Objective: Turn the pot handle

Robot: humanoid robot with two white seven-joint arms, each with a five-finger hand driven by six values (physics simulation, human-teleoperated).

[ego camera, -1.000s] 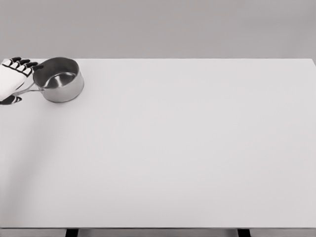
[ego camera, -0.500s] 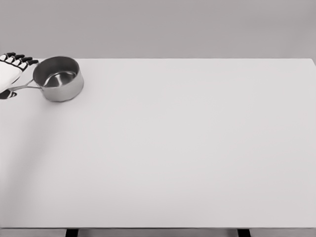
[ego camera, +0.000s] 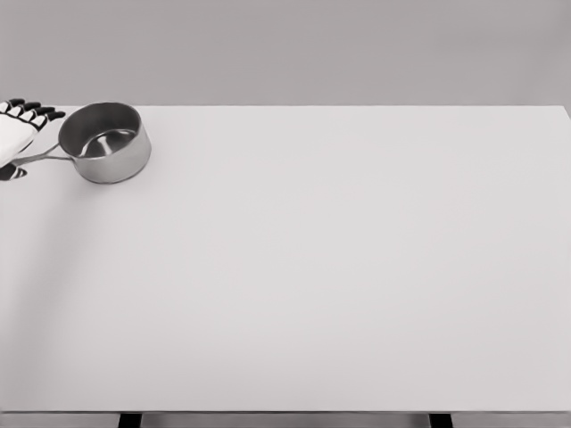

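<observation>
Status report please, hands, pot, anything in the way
Left hand at pot handle, grasp unclear. Right hand out of view. Pot upright at table's far left corner. Nothing blocking.

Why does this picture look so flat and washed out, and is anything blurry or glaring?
Head view: even, soft light, with hardly any shadow on the pale table; only the steel pot shows reflections, brightest inside its bowl; edges look slightly soft everywhere; the left hand is cropped by the frame's edge.

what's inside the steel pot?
Nothing visible inside the shiny steel saucepan: just its bare metal floor and reflections on the inner wall. The near wall hides the front strip of the floor. The left robot hand is at the thin handle.
</observation>
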